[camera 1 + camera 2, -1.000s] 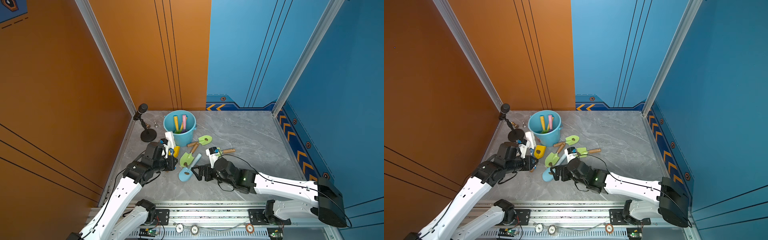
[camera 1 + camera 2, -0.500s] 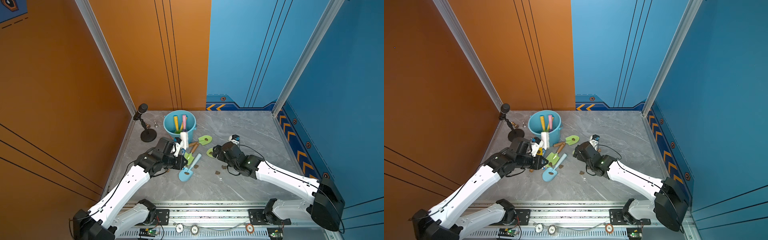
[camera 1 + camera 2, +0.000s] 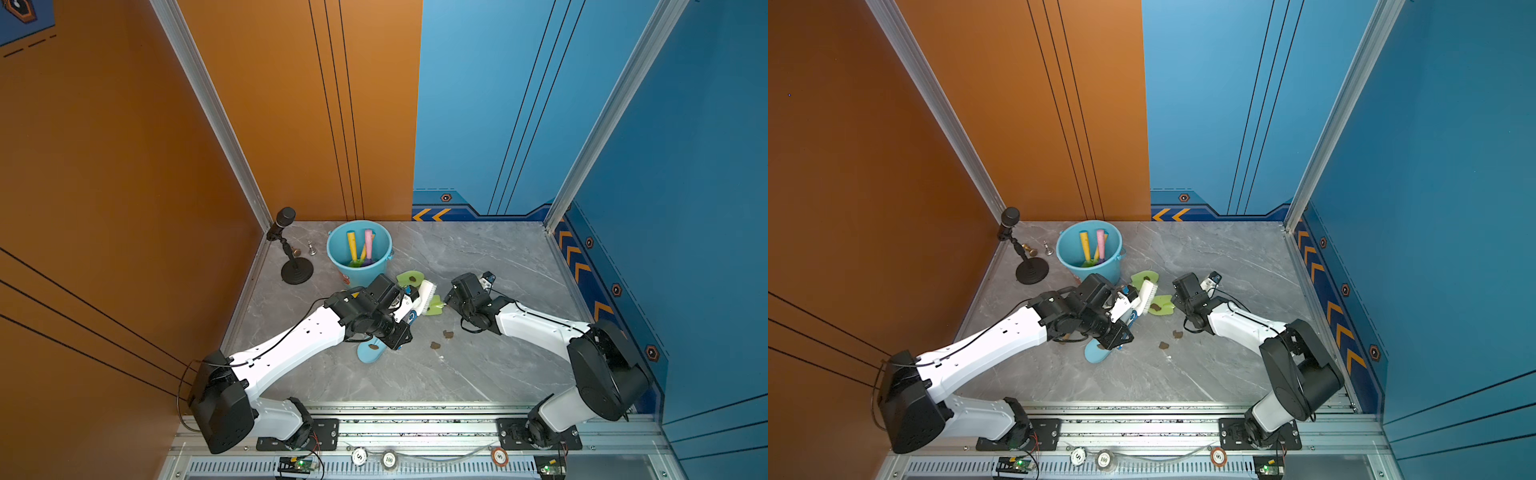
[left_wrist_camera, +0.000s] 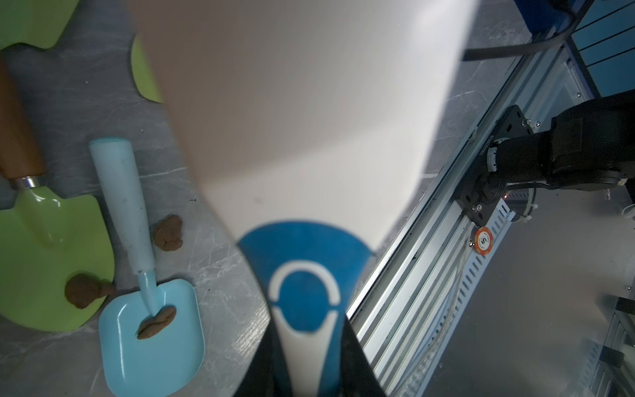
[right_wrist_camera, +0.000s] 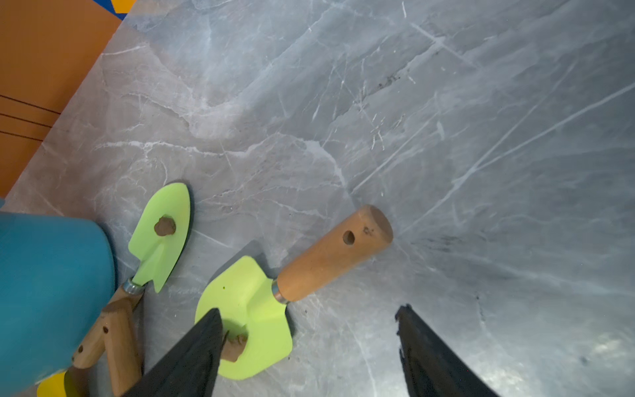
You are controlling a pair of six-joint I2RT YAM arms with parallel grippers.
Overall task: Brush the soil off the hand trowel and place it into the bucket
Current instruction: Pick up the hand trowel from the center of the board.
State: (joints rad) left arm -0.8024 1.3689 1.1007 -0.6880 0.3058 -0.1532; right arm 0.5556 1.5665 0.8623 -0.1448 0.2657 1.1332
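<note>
Within the last second both arms have shifted to the right at the pile beside the bucket [image 3: 371, 272]. The left tool [image 3: 406, 311] is clamped on the brush [image 3: 426, 292], and the white brush head now hangs at the blade of the wide green trowel [image 5: 247, 288]; a second ago it was held back at the left of the pile. The right tool [image 5: 307, 311] has swung away from the blue trowel [image 4: 151, 330] and sits low over the green one. Its jaws are apart but narrowing: 1 jaw overlaps the blade, and the wooden handle lies just ahead of the gap, not yet gripped. A lump of soil [image 5: 235, 345] sits on that blade, so it looks unswept. The trowel lies flat on the surface, near the bucket but outside it, and 2 loose lumps [image 3: 447, 333] lie on bare surface nearer the front. The roles now look set: the right arm to steady or lift the trowel by its handle, the left to sweep, with the drop into the bucket still to come
</note>
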